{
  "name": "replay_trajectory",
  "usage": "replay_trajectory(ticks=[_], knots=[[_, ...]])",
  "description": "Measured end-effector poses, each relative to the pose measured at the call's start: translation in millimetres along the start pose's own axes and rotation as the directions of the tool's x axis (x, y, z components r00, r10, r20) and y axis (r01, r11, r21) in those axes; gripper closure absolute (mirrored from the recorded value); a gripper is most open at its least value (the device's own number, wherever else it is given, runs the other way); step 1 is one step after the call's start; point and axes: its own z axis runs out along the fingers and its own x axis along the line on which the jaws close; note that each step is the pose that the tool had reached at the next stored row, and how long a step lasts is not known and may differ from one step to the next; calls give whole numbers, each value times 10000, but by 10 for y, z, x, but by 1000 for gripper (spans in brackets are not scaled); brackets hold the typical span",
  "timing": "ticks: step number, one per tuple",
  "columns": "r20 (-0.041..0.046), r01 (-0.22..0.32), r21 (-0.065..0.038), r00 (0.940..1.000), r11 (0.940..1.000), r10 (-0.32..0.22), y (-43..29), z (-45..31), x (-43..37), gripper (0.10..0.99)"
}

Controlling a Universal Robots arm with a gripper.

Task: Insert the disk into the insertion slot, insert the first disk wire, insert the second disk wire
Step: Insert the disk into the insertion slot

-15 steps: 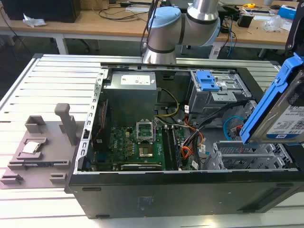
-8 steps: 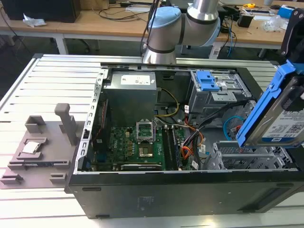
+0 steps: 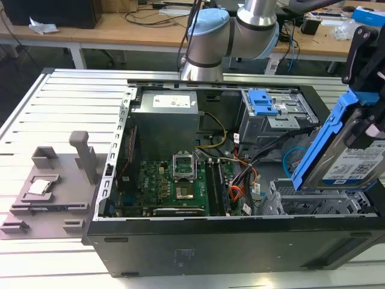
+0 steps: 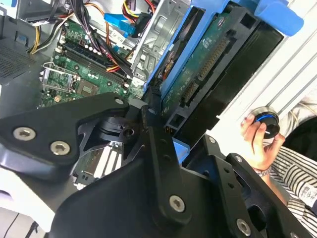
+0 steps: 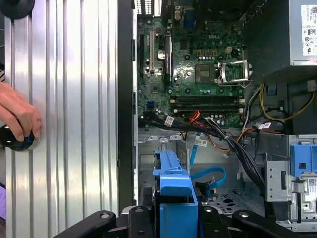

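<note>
Ribbed metal table (image 3: 60,102), open computer case (image 3: 210,244), workbench (image 3: 120,27) behind, disk (image 3: 355,165) in jaws

Pincer (image 4: 173,126) clamped on disk (image 4: 208,59), green PCB side showing, blue frame (image 4: 277,15) round it. Beyond pincer, past disk: mobo (image 4: 84,74) w/ cables. Beside pincer, apart from it: hand (image 4: 257,141) on round black-blue knob (image 4: 265,124), striped sleeve (image 4: 292,173), ribbed table (image 4: 292,74).

blue-framed disk (image 3: 355,164) tilted, above silver insertion slot (image 3: 319,203)
</note>
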Motion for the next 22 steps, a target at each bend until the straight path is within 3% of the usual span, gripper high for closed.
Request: replay_trajectory(ticks=[5, 15, 22], knots=[[-1, 0, 0, 10000, 10000, 0, 19, 146, -62, 722], [0, 1, 0, 10000, 10000, -1, 51, 283, -148, 722], [0, 1, 0, 10000, 10000, -1, 53, 402, -151, 722]])
